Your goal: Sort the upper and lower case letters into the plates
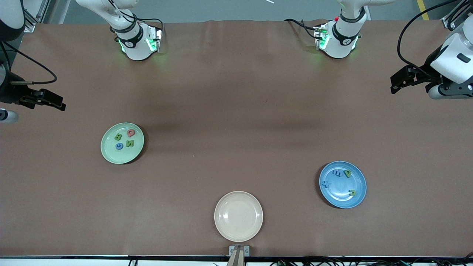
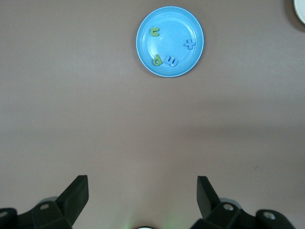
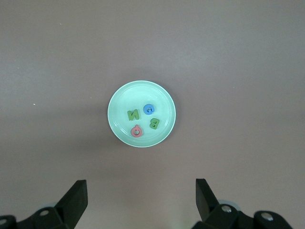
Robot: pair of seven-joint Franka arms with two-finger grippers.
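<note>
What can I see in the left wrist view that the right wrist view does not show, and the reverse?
Only the left wrist view shows the blue plate with four letters in it, two green and two blue, plus the edge of the cream plate at a corner. The left gripper appears there with open jaws.

Only the right wrist view shows the green plate holding four letters: a green N, a green B, a blue one and a red one. The right gripper is open too.

Both share the brown table and an empty gripper.
</note>
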